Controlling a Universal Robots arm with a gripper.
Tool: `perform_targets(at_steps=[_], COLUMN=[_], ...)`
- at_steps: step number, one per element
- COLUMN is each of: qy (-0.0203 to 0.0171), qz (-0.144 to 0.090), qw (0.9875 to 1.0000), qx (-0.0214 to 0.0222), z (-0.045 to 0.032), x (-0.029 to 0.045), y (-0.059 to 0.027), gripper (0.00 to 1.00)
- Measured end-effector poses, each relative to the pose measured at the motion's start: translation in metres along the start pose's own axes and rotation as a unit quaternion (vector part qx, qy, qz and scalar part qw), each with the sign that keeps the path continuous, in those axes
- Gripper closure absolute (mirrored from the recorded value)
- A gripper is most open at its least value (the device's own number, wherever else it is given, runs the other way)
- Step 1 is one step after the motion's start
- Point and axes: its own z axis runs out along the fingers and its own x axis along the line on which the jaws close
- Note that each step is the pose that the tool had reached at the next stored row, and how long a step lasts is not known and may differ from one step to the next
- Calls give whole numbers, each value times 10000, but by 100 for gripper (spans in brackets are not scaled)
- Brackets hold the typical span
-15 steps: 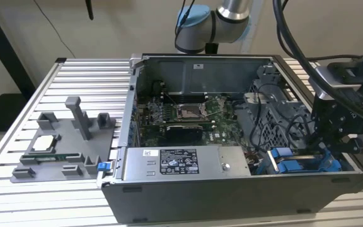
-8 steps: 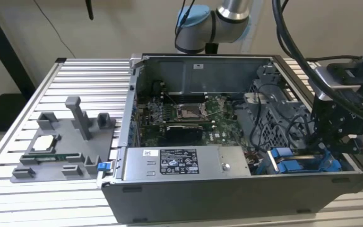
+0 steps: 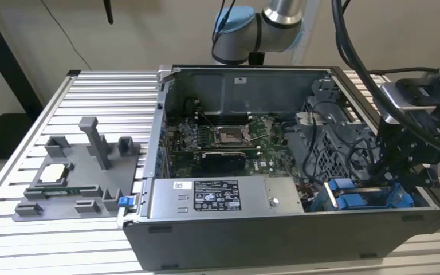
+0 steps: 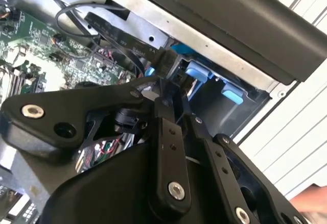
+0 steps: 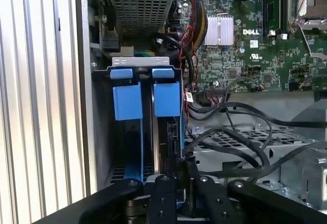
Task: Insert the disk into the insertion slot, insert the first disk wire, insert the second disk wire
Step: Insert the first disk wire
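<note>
Disk (image 5: 161, 137) is seated edge-on in the slot (image 5: 140, 60), in the corner of the PC case (image 3: 281, 240), along the same case wall as the power supply (image 3: 216, 197). Its blue carrier tab (image 5: 167, 99) sits just beside a second blue tab (image 5: 126, 101) of the same bay.

At the disk's exposed edge I've got a black plug (image 4: 166, 63) w/ a flat black wire (image 4: 117, 32) trailing off it toward the middle of the case. Gripper (image 4: 166, 83) is down inside the case right at that edge. Its fingers (image 4: 168, 147) are drawn nearly together, tips pinched on the plug as far as I can see in the second wrist view. Can't tell if the plug is fully home in the disk.

Further into the case: motherboard (image 3: 220, 149) on the case floor w/ a square socket (image 3: 228, 134) about mid-case, and loose black cables (image 5: 230, 132) draped over a perforated metal cage (image 5: 240, 147) btwn board and disk corner.

The arm (image 3: 274, 23) comes in from above the case's end wall by the disk. Case lies open side up on a slatted table (image 3: 90, 86). Outside the case, on the side away from the disk, sits a grey fixture (image 3: 75, 195) w/ a pale square chip (image 3: 54, 172) on it.
</note>
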Motion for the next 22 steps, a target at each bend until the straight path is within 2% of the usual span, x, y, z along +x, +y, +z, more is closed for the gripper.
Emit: perform_targets(at_steps=[5,7,8,9,19,22], qy=[4,-1,-14,-14,-4,-5], qz=[0,0,1,1,0,0], qw=[10000,10000,10000,10000,10000,10000], qx=[0,-1,-2,-2,-1,-1], z=[73,69,44,0,-448,-515], x=[9,9,3,-1,-59,-68], y=[-1,-1,0,1,9,11], gripper=[100,100,100,0,0,0])
